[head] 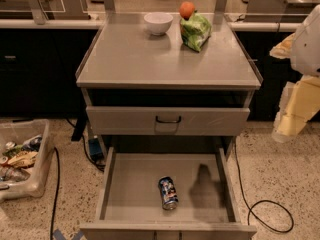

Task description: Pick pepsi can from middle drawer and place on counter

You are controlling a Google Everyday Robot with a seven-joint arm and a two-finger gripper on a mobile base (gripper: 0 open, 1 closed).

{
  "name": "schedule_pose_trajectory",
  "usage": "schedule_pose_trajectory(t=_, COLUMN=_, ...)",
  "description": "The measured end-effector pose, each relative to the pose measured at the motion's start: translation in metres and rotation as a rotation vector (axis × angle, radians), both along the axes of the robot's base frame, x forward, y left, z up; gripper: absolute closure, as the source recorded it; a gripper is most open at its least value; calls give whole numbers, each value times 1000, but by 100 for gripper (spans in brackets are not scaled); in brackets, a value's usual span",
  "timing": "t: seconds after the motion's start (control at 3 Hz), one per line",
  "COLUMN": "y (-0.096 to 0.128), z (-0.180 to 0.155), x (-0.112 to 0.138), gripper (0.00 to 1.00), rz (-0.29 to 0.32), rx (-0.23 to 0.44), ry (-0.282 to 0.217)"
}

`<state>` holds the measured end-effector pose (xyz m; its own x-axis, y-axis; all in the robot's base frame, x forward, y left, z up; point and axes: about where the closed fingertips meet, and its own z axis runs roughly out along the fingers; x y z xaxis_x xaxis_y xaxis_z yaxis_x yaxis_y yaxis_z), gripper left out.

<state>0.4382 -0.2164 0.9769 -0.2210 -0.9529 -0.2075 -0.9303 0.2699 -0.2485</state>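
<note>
The pepsi can, dark blue with silver ends, lies on its side on the bare floor of the open middle drawer, near the front centre. The counter is the flat grey top of the cabinet above it. My gripper shows as pale, blurred parts at the right edge of the view, level with the closed upper drawer. It is well to the right of the cabinet, high above the can and apart from it.
A white bowl, an orange and a green bag sit at the back of the counter. The closed upper drawer front has a black handle. A clear bin of items stands on the floor at left. A black cable loops on the floor at right.
</note>
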Motion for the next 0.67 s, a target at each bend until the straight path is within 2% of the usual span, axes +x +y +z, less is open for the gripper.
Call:
schedule_pose_trajectory(t=0.33, y=1, z=0, x=0, gripper=0, rz=-1, rx=1, ry=-7)
schedule_pose_trajectory(t=0.67, y=2, z=-25, x=-1, gripper=0, rz=-33, rx=28, ry=8)
